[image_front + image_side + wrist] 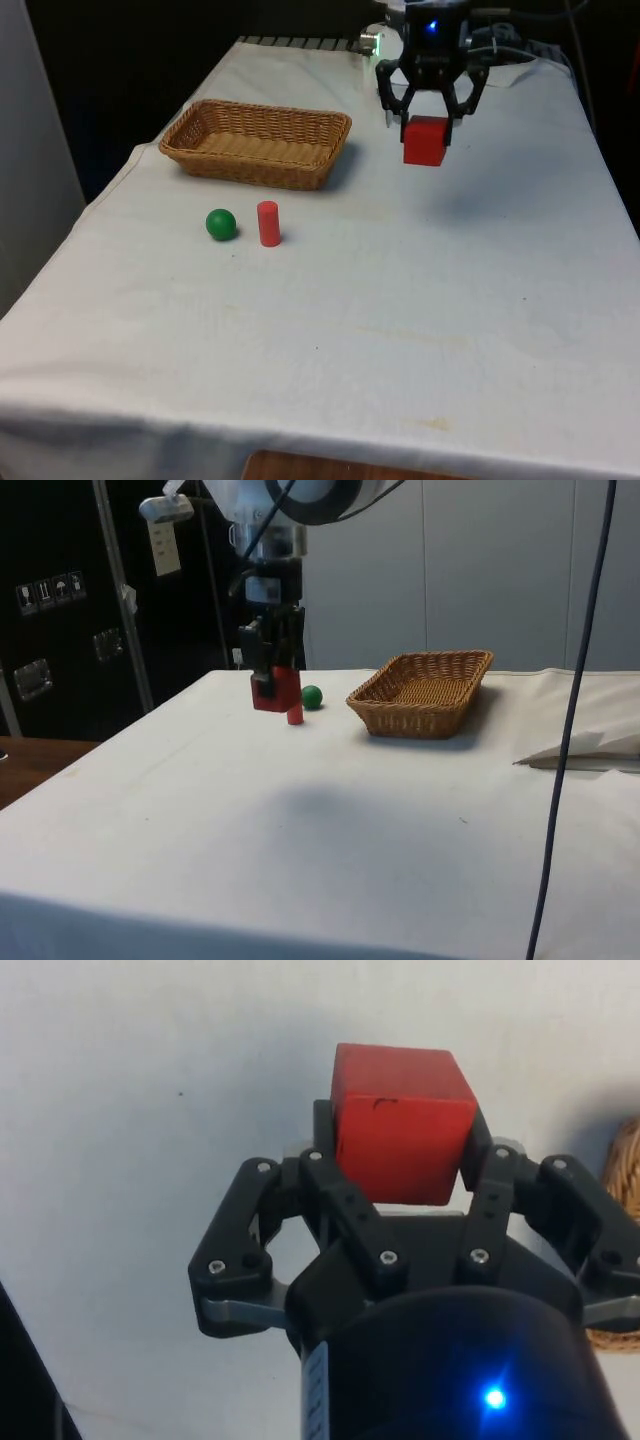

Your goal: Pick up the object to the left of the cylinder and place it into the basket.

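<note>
- The red cube-shaped block (425, 139) sat clamped between the black two-finger jaws (428, 128), lifted clear of the white-clothed counter (400, 300).
- The white arm (290, 495) hung vertically, pointing down.

We see the white-clothed worktop (420, 300) filling most of the frame. On it, at upper left, sits a wicker basket (257, 144); lower, toward centre left, a green ball (221, 224) rests just beside an upright red cylinder (268, 223).
</note>
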